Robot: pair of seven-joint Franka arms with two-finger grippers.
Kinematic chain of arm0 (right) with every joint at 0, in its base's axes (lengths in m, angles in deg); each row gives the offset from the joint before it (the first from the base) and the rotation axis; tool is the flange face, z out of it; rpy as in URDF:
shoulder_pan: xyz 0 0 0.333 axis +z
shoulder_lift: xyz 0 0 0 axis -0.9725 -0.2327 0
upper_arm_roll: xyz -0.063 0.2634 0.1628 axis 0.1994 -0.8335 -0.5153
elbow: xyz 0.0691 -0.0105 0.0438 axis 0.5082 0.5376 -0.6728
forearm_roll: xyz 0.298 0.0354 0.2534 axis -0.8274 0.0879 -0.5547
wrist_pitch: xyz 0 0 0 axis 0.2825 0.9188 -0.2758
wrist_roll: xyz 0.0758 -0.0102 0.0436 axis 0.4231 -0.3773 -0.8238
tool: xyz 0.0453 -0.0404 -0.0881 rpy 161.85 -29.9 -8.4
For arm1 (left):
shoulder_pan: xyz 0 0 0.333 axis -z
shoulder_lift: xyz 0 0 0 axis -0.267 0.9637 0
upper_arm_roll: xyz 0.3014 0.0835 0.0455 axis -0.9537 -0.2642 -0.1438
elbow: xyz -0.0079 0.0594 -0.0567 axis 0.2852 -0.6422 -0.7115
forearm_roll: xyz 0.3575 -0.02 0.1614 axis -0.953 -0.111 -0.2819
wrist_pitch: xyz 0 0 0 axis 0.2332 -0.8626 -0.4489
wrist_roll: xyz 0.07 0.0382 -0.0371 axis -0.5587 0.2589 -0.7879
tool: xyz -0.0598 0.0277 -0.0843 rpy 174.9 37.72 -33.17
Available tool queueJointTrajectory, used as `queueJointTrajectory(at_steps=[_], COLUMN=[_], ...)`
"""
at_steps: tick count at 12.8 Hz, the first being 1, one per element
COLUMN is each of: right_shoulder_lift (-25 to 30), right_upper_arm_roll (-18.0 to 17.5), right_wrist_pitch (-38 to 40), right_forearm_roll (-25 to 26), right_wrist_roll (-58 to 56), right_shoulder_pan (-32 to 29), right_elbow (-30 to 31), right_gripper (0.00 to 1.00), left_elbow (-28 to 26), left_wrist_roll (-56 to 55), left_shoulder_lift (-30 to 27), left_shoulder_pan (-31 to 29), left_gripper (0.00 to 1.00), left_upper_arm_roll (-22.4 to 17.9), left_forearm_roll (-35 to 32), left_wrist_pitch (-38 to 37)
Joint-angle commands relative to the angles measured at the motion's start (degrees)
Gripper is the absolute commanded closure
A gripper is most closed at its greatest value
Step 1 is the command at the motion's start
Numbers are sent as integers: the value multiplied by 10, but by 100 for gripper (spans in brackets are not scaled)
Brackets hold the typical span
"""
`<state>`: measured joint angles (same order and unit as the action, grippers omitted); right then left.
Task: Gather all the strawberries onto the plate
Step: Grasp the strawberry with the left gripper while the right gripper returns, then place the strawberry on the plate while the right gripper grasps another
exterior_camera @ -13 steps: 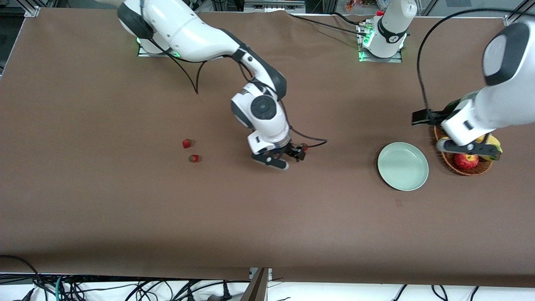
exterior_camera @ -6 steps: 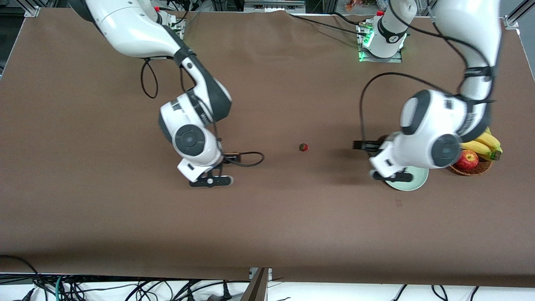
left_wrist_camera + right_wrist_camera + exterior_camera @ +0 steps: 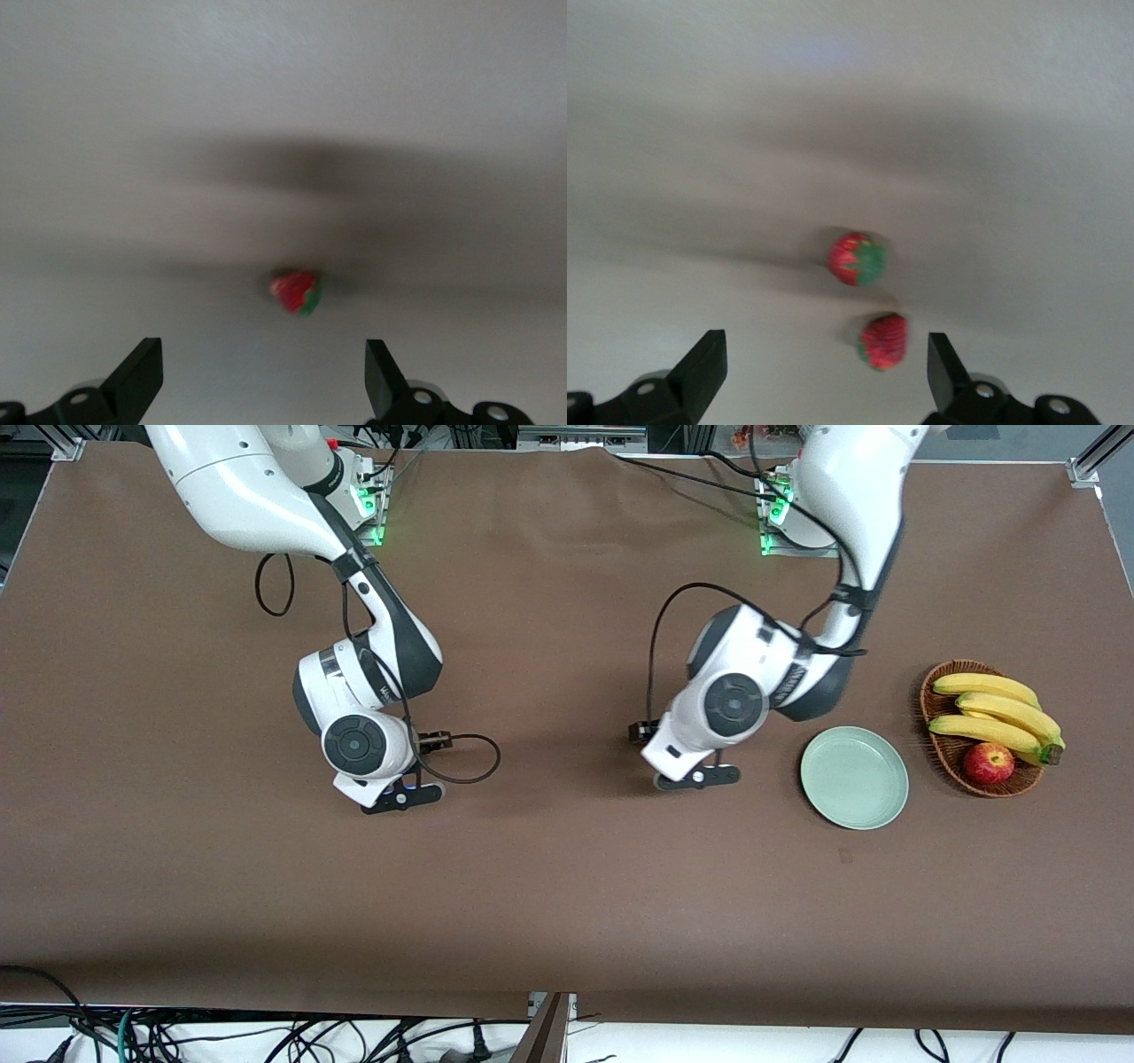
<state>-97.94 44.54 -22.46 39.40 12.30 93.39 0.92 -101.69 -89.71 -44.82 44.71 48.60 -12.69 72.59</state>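
Both grippers hang open over the brown table. My left gripper (image 3: 698, 777) is well above one strawberry (image 3: 295, 292), which lies on the table ahead of the open fingertips, as the left wrist view (image 3: 263, 376) shows. My right gripper (image 3: 400, 797) is above two strawberries; in the right wrist view (image 3: 824, 367) one (image 3: 883, 341) lies near the level of the fingertips and the other (image 3: 857, 258) a little ahead. The arms hide all three berries in the front view. The mint-green plate (image 3: 893, 802) holds nothing and lies beside my left gripper, toward the left arm's end.
A brown wicker basket (image 3: 941, 755) with bananas (image 3: 997, 713) and a red-yellow apple (image 3: 988, 762) stands next to the plate, at the left arm's end. Black cables hang in loops from both wrists.
The right arm left one strawberry at mid-table and swung toward its own end, over the other two. The left arm swung from the basket, past the plate, to over the lone berry.
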Motion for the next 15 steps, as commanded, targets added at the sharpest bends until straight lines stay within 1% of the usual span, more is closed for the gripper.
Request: queueJointTrajectory(at_steps=[1, 3, 4, 7, 9, 12, 13, 14, 15], right_shoulder_lift=[41, 56, 56, 56, 56, 56, 56, 57, 58], right_upper_arm_roll=[7, 7, 7, 8, 8, 8, 9, 13, 14], right_wrist_pitch=[-51, -91, -96, -98, -99, -105, -117, -133, -146], right_forearm_roll=[4, 2, -1, -7, -29, -43, -47, -47, -48], right_wrist_roll=[-13, -13, -12, -2, 10, 16, 16, 16, 16], right_shoulder_pan=[-8, -19, -21, -23, -25, -29, -29, -29, -29], right_elbow=[86, 130, 139, 153, 161, 171, 179, 191, 198], right_gripper=[0, 0, 0, 0, 0, 0, 2, 16, 30], left_elbow=[6, 6, 0, -8, -8, -13, -15, -15, -17], left_wrist_roll=[-87, -113, -113, -113, -112, -112, -112, -112, -113], left_shoulder_lift=[44, 58, 59, 59, 59, 60, 60, 60, 60], left_shoulder_pan=[43, 53, 53, 52, 53, 51, 52, 51, 51], left_gripper=[0, 0, 0, 0, 0, 0, 1, 8, 18], left_upper_arm_roll=[-9, -9, -9, -10, -12, -12, -11, -11, -11], left_forearm_roll=[-53, -57, -58, -58, -59, -82, -82, -82, -82], left_wrist_pitch=[54, 69, 69, 69, 69, 69, 69, 69, 69])
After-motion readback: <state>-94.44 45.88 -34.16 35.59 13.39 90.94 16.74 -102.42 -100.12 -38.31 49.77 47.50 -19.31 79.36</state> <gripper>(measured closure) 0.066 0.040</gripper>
